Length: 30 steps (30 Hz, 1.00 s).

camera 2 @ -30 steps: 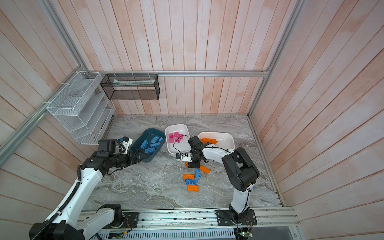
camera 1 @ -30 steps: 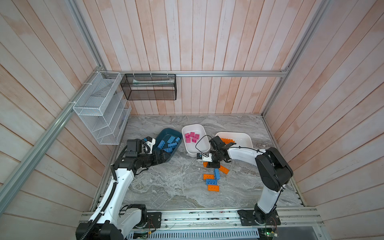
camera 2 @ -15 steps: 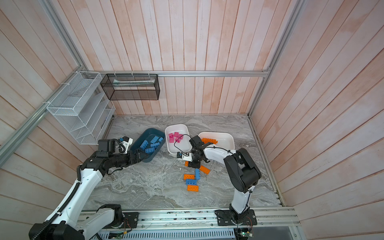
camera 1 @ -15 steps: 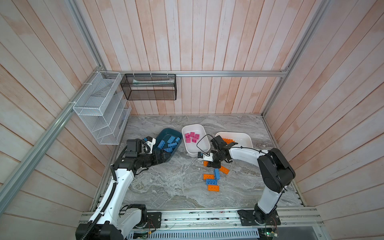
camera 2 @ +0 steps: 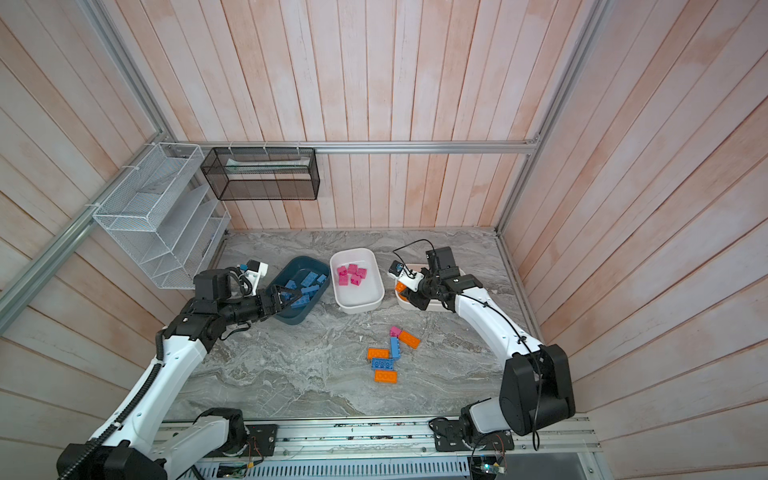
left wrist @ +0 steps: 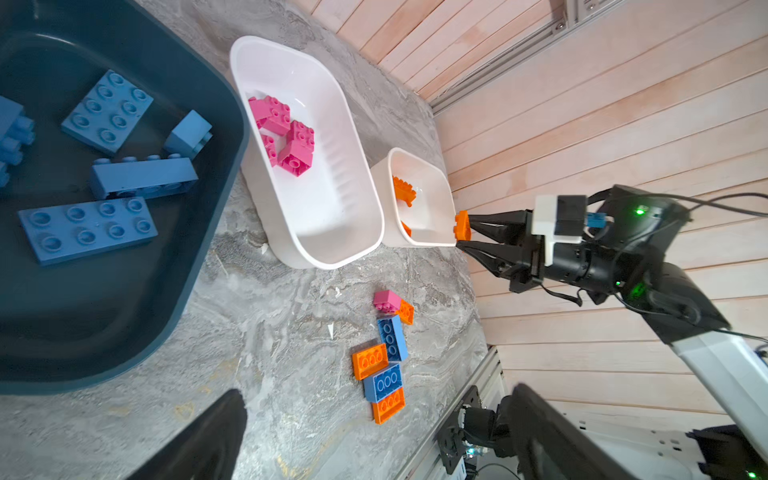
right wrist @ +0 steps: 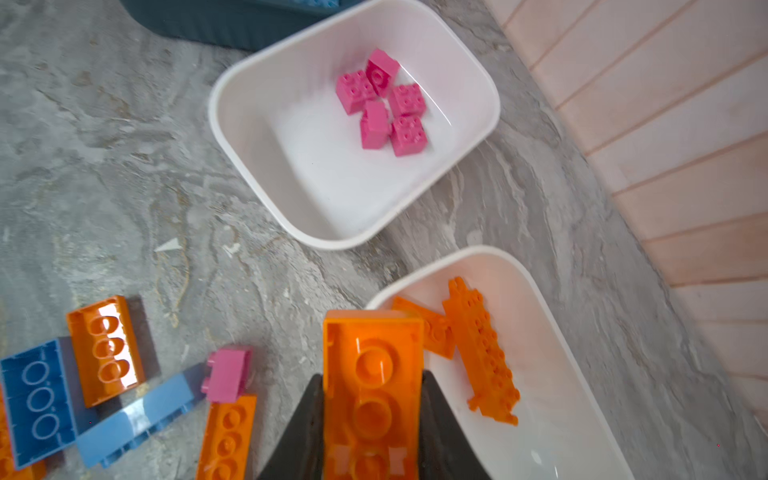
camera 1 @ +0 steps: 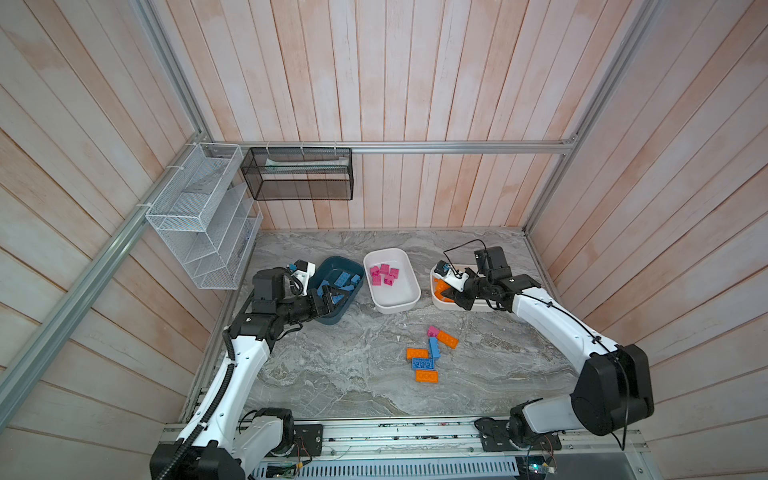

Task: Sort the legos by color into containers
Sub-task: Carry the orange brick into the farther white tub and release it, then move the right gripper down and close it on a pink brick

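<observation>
Teal tub [camera 2: 296, 321]: blue bricks [camera 2: 308, 282] inside, left gripper [camera 2: 293, 301] above, jaws spread.
Middle white tub [camera 2: 357, 307]: pink bricks [camera 2: 352, 275].
Right gripper [camera 2: 406, 296]: orange brick [camera 2: 400, 286] at the right white tub [camera 2: 434, 308].
Counter [camera 2: 291, 365]: six loose bricks [camera 2: 382, 364].

white wire rack [camera 1: 195, 208]: left wall | black mesh basket [camera 1: 297, 183]: back wall | marble tabletop [camera 1: 332, 365]

Your top views look down on the whole worktop [camera 1: 332, 374]; both close wrist views share the middle tub [left wrist: 332, 216].
</observation>
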Tool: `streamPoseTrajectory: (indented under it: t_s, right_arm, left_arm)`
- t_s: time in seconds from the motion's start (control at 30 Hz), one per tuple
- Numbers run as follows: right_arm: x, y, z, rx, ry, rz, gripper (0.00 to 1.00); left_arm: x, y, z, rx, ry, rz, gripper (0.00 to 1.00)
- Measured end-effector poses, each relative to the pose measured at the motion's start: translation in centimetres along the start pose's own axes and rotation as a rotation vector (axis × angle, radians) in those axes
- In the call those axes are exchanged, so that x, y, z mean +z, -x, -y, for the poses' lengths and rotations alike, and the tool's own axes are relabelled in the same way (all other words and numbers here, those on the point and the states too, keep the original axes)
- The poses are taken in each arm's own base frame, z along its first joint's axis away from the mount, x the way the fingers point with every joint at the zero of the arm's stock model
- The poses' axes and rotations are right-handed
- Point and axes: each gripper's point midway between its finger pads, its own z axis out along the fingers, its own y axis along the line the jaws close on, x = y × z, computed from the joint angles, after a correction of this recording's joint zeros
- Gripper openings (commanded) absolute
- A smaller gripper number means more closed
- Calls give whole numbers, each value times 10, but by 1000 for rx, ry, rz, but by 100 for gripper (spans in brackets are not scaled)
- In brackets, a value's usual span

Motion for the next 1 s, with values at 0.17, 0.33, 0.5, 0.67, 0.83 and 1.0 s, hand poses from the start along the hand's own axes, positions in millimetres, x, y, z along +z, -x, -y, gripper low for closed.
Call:
streamPoseTrajectory:
  t_s: [0.17,0.33,0.5,0.67,0.83,1.0]
  right_arm:
    - [14,-38,20,52,-17,-101,21]
    - [45,-57,34,59,20,-182,22]
    - [66,-71,45,38,28,-237,38]
    - [67,-74,51,38,26,-248,57]
    - [50,-49,46,36,14,-181,60]
    - [22,-6,4,62,41,-67,61]
  left_arm:
    - [4,3,5,2,-33,0,100]
    - [4,5,8,10,-51,2,100]
    - [4,5,9,11,-52,3,100]
    - [4,6,9,12,-53,6,100]
    - [2,8,7,8,-51,12,100]
    - [1,9,5,6,-47,19,100]
